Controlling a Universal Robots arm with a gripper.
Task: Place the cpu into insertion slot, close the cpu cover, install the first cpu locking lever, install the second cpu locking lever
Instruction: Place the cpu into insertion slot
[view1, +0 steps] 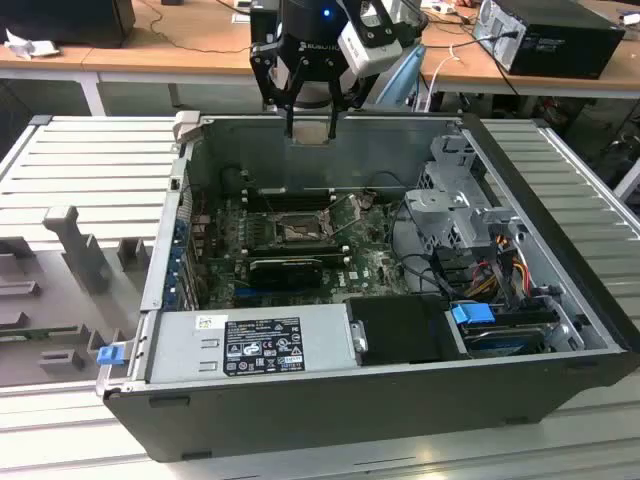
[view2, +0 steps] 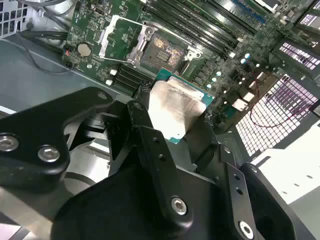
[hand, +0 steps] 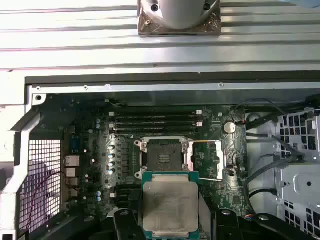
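My gripper (view1: 311, 122) is shut on the cpu (view1: 311, 133), a flat silver-grey chip on a green carrier, high above the open computer case near its back wall. In both wrist views the cpu (hand: 170, 205) (view2: 175, 105) sits between the black fingers (hand: 124, 222). Well below it on the green motherboard (hand: 100, 165) lies the insertion slot (hand: 164, 157) (view2: 162, 50) (view1: 295, 232), uncovered with its contact field showing. The cpu cover (hand: 207, 160) (view2: 120, 35) is swung open to one side of the slot. A thin lever (hand: 206, 142) runs along the cover's edge.
The case (view1: 330, 400) lies open on a ribbed metal table (view1: 90, 170). A power supply (view1: 250, 342) fills its front, with a drive cage (view1: 465, 200) and cables (view1: 500, 270) at the exterior view's right. Memory slots (hand: 155, 120) lie beside the socket. Grey fixtures (view1: 75, 250) stand at the left.
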